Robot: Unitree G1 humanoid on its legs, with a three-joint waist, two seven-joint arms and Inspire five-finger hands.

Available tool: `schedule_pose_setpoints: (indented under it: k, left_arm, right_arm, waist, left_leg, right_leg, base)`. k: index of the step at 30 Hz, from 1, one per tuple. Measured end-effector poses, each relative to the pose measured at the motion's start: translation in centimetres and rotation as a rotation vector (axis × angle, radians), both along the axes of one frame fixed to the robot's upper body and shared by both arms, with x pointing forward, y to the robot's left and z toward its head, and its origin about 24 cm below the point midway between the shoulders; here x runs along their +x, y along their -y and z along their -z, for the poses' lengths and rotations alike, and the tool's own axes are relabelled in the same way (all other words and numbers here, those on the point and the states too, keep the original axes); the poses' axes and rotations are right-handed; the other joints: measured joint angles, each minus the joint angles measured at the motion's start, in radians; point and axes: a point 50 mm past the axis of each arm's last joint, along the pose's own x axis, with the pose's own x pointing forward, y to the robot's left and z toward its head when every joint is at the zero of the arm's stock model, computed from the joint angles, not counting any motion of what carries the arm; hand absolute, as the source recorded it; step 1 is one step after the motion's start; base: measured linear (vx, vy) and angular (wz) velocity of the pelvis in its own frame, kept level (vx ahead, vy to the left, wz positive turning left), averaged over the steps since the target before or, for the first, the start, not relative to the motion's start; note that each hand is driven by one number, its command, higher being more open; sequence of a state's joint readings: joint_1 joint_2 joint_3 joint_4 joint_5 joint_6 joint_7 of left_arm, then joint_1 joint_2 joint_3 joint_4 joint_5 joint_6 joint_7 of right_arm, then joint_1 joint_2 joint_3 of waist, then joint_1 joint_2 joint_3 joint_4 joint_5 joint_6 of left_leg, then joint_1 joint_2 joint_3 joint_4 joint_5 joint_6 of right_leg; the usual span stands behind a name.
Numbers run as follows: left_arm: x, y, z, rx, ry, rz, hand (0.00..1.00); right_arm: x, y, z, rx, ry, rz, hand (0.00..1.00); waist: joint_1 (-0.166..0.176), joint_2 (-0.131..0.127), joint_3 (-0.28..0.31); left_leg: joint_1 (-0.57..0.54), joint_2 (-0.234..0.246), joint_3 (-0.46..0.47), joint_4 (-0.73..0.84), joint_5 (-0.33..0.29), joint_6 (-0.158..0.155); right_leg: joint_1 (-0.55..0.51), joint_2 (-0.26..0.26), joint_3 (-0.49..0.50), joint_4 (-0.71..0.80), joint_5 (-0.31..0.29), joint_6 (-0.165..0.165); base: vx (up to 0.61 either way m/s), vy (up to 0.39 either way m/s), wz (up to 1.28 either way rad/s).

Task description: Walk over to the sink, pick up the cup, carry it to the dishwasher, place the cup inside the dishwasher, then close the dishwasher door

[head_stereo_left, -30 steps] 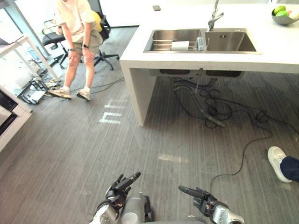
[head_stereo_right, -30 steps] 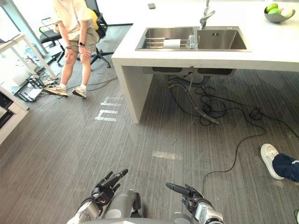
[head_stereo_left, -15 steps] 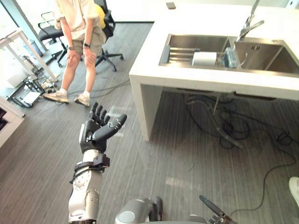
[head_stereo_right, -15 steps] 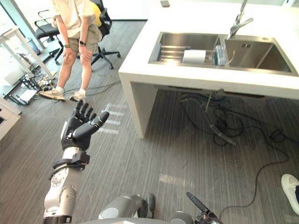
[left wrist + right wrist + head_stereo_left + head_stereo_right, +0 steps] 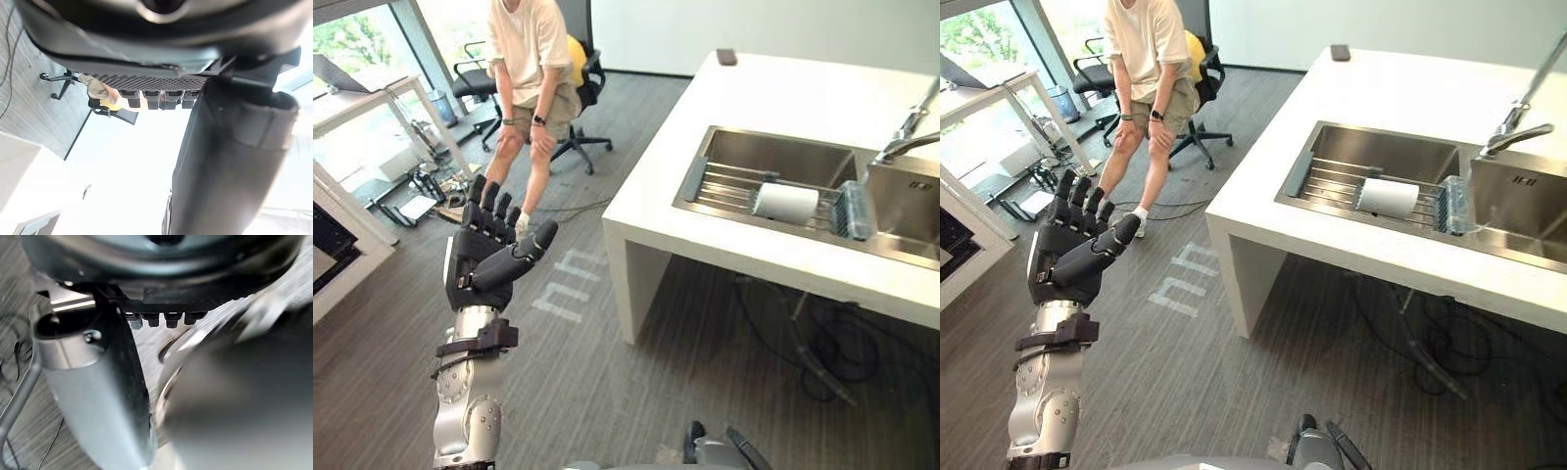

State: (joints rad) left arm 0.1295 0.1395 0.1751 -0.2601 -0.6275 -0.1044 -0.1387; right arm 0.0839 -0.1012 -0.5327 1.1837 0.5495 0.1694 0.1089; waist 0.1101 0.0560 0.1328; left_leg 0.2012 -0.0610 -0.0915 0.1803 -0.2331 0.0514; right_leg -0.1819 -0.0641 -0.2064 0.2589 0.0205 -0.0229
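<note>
Walking has brought the stainless-steel sink (image 5: 773,157) and its white cylindrical cup (image 5: 786,202) closer, not yet reachable; raised left hand (image 5: 481,264) and right hand (image 5: 166,301) both straight-fingered, empty.

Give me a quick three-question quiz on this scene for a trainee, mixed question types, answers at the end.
1. True or false: the left hand is shut on the white cup.
2. Where does the white cup lie? A on the floor; B on the rack in the sink; C on the chair.
3. Fill in: the left hand's fingers are ___.
Key: 1 false; 2 B; 3 straight.
</note>
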Motion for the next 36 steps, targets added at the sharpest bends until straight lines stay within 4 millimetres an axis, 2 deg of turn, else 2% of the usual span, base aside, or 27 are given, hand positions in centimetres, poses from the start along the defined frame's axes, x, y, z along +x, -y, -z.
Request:
schedule_pose_setpoints:
  k: [5,6,12,15,17,19,22,24,25,26,27,29,30,31,32,33,34,36]
  left_arm:
    - [0.4,2.0,0.5,0.025,-0.033,0.101,1.0]
    - [0.4,2.4,-0.1,0.108,-0.01,0.165,1.0]
    - [0.5,2.6,-0.2,0.106,-0.008,0.169,1.0]
    - [1.4,3.4,-1.0,0.106,0.012,0.193,1.0]
    - [2.0,3.7,-1.6,0.106,0.029,0.196,1.0]
    - [2.6,3.8,-2.2,0.104,0.044,0.188,1.0]
    - [3.4,3.9,-2.9,0.101,0.045,0.163,1.0]
    - [3.8,3.9,-3.5,0.092,0.055,0.134,1.0]
    - [3.8,3.6,-3.4,0.087,0.048,0.112,1.0]
    - [3.8,3.4,-3.4,0.085,0.045,0.095,1.0]
    - [3.8,2.8,-3.5,0.086,0.038,0.064,1.0]
    - [3.8,2.5,-3.6,0.079,0.04,0.045,1.0]
    - [3.7,2.3,-3.7,0.079,0.044,0.038,1.0]
    - [3.6,1.9,-3.6,0.079,0.041,0.023,1.0]
    - [3.5,1.7,-3.5,0.078,0.036,0.015,1.0]
    - [3.4,1.5,-3.4,0.078,0.034,0.008,1.0]
    - [3.4,1.5,-3.5,0.073,0.037,0.014,1.0]
    - [3.3,1.7,-3.5,0.077,0.042,0.028,1.0]
  right_arm:
    - [0.2,0.0,-0.1,0.03,0.031,-0.011,1.0]
    - [-1.8,-1.0,0.2,0.095,0.009,-0.006,1.0]
    - [-1.7,-1.0,0.2,0.091,0.013,-0.018,1.0]
    - [-1.2,-0.8,0.1,0.063,0.034,-0.047,1.0]
    - [-0.8,-0.8,0.0,0.044,0.053,-0.067,1.0]
    - [-0.5,-0.7,-0.2,0.01,0.073,-0.088,1.0]
    - [-0.3,-0.4,-0.3,-0.063,0.085,-0.136,1.0]
    - [-0.3,-0.1,-0.5,-0.126,0.07,-0.207,1.0]
    - [-0.4,0.3,-0.6,-0.155,0.06,-0.248,1.0]
    - [-0.3,0.5,-0.7,-0.173,0.054,-0.284,1.0]
    - [0.1,0.6,-0.7,-0.203,0.045,-0.361,1.0]
    - [0.8,1.4,-1.0,-0.248,0.044,-0.434,1.0]
    - [1.1,1.9,-1.2,-0.267,0.043,-0.459,1.0]
    - [1.6,2.4,-1.4,-0.287,0.047,-0.482,1.0]
    - [2.0,2.5,-1.4,-0.294,0.052,-0.494,1.0]
    - [2.4,2.2,-1.4,-0.294,0.06,-0.507,1.0]
    - [2.5,2.4,-1.5,-0.301,0.062,-0.515,1.0]
    - [3.1,2.1,-1.5,-0.302,0.069,-0.528,1.0]
  waist:
    - [-0.011,0.0,0.0]
    - [-0.014,-0.042,-0.01]
    - [-0.017,-0.042,-0.01]
    - [-0.022,-0.042,-0.01]
    - [-0.039,-0.041,-0.011]
    - [-0.051,-0.038,-0.018]
    - [-0.074,-0.028,-0.038]
    - [-0.089,-0.014,-0.046]
    - [-0.087,0.002,-0.053]
    - [-0.08,0.006,-0.058]
    - [-0.081,0.002,-0.059]
    - [-0.086,0.022,-0.05]
    - [-0.083,0.052,-0.04]
    - [-0.076,0.076,-0.033]
    - [-0.068,0.069,-0.027]
    - [-0.065,0.072,-0.029]
    - [-0.066,0.069,-0.028]
    - [-0.067,0.066,-0.026]
  left_leg:
    - [-0.013,0.014,-0.009,-0.003,0.001,0.0]
    - [-0.077,-0.002,0.007,0.007,-0.03,0.002]
    - [-0.07,-0.003,0.023,0.005,-0.03,0.002]
    - [-0.062,-0.007,0.05,0.002,-0.03,0.002]
    - [-0.051,-0.006,0.065,-0.004,-0.03,0.001]
    - [-0.04,0.003,0.105,-0.014,-0.038,-0.008]
    - [-0.022,0.05,0.222,-0.021,-0.06,-0.029]
    - [-0.011,0.083,0.265,-0.017,-0.072,-0.062]
    - [-0.006,0.099,0.285,-0.006,-0.078,-0.086]
    - [-0.008,0.109,0.301,0.025,-0.086,-0.109]
    - [-0.054,0.13,0.349,0.16,-0.09,-0.12]
    - [-0.145,0.189,0.379,0.431,-0.063,-0.153]
    - [-0.179,0.22,0.378,0.543,-0.032,-0.148]
    - [-0.218,0.237,0.368,0.658,0.052,-0.132]
    - [-0.233,0.237,0.355,0.698,0.053,-0.13]
    - [-0.249,0.224,0.334,0.685,-0.006,-0.139]
    - [-0.254,0.205,0.319,0.602,-0.052,-0.137]
    - [-0.257,0.17,0.289,0.424,-0.069,-0.123]
  right_leg:
    - [-0.007,0.013,-0.01,-0.008,-0.009,-0.007]
    - [-0.026,0.011,0.002,-0.101,0.093,0.0]
    - [-0.026,0.013,0.014,-0.101,0.097,0.0]
    - [-0.025,0.012,0.026,-0.101,0.102,0.001]
    - [-0.019,0.009,0.019,-0.101,0.101,0.001]
    - [-0.016,-0.008,-0.031,-0.1,0.092,-0.006]
    - [-0.007,-0.012,-0.087,-0.094,0.086,-0.014]
    - [-0.012,-0.007,-0.126,-0.057,0.045,-0.022]
    - [-0.014,-0.003,-0.152,-0.039,0.025,-0.022]
    - [-0.014,-0.004,-0.163,-0.026,0.011,-0.018]
    - [-0.012,-0.004,-0.163,-0.002,-0.007,-0.023]
    - [0.016,0.007,-0.156,0.011,-0.039,-0.033]
    - [0.036,0.028,-0.147,0.003,-0.053,-0.04]
    - [0.069,0.045,-0.117,-0.014,-0.068,-0.054]
    - [0.086,0.045,-0.1,-0.027,-0.07,-0.057]
    - [0.114,0.042,-0.077,-0.049,-0.062,-0.048]
    - [0.139,0.037,-0.065,-0.072,-0.059,-0.043]
    - [0.172,0.025,-0.048,-0.105,-0.053,-0.035]
  base:
    - [0.1,-0.075,0.03]
    - [0.0,0.0,0.0]
    - [0.0,0.001,-0.05]
    - [-0.03,0.017,-0.16]
    - [-0.04,0.033,-0.18]
    - [-0.04,0.046,-0.3]
    - [-0.01,0.029,-0.2]
    - [0.08,-0.032,-0.1]
    - [0.14,-0.012,-0.38]
    - [0.17,-0.017,-0.46]
    - [0.18,-0.072,-0.32]
    - [0.2,-0.106,-0.24]
    - [0.2,-0.048,-0.47]
    - [0.17,-0.007,-0.55]
    - [0.25,0.002,-0.63]
    - [0.27,-0.009,-0.5]
    - [0.29,-0.022,-0.44]
    - [0.22,0.011,-0.24]
